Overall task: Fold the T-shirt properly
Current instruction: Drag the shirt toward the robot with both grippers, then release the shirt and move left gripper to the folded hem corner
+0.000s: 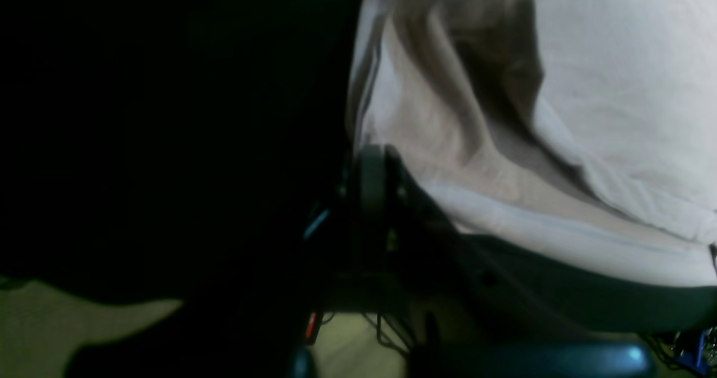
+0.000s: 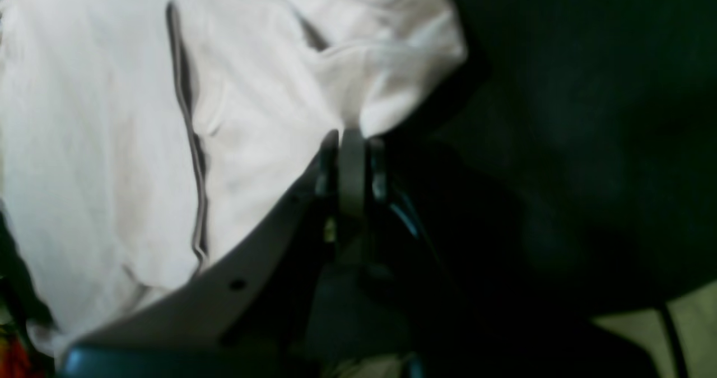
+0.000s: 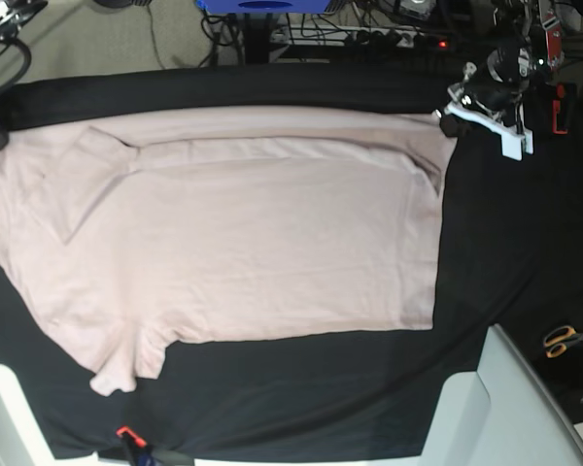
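Step in hand: a long fold along the far edge of the T-shirt (image 3: 243, 233); a strip of that edge already lies doubled over, so I judge the task early, with most of the folding left.
Left tool (image 1: 372, 168): together, clamped on a corner of the shirt's hem.
Right tool (image 2: 350, 143): together, pinching a bunched edge at the sleeve end of the shirt.
T-shirt: spread nearly flat between the two tools, stretched from one to the other, its body reaching toward the near side away from both.
Next move: probably release both pinched corners together near the far edge and grip the shirt afresh, level and in step, so the fold line stays straight and the thin fabric does not bunch.
Tabletop (image 3: 505, 252): covered by a black cloth, bare beyond the left tool.
Room: orange-handled scissors (image 3: 566, 340) well apart from the left tool; cables (image 3: 389, 34) and a blue box (image 3: 272, 6) behind the tools.
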Robot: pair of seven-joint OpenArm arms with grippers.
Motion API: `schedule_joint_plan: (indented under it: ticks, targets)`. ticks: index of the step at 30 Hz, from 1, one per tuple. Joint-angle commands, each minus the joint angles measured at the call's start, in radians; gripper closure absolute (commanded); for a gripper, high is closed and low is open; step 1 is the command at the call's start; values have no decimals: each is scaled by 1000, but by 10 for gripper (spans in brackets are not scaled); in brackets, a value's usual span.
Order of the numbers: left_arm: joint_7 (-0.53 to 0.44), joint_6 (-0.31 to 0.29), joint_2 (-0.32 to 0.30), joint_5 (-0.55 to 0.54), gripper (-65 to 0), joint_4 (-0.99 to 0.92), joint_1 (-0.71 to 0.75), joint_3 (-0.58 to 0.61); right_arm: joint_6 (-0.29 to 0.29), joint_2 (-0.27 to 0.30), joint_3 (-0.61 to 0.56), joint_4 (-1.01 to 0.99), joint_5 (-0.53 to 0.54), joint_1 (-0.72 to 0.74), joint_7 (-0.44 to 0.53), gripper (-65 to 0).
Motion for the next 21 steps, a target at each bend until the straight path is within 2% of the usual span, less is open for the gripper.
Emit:
schedule_joint_plan:
  ticks: [1,17,21]
  targets:
    - [-22,5,-15,-3,0,19,6,-10,16,27,5,20,14,-5,16,-5]
    - [-22,5,-19,-3,0,27,80,-10,18,33,2,21,14,-71,17,-5]
    - [-22,5,-19,-2,0,27,81,-10,18,21,-1,98,14,-100,16,-5]
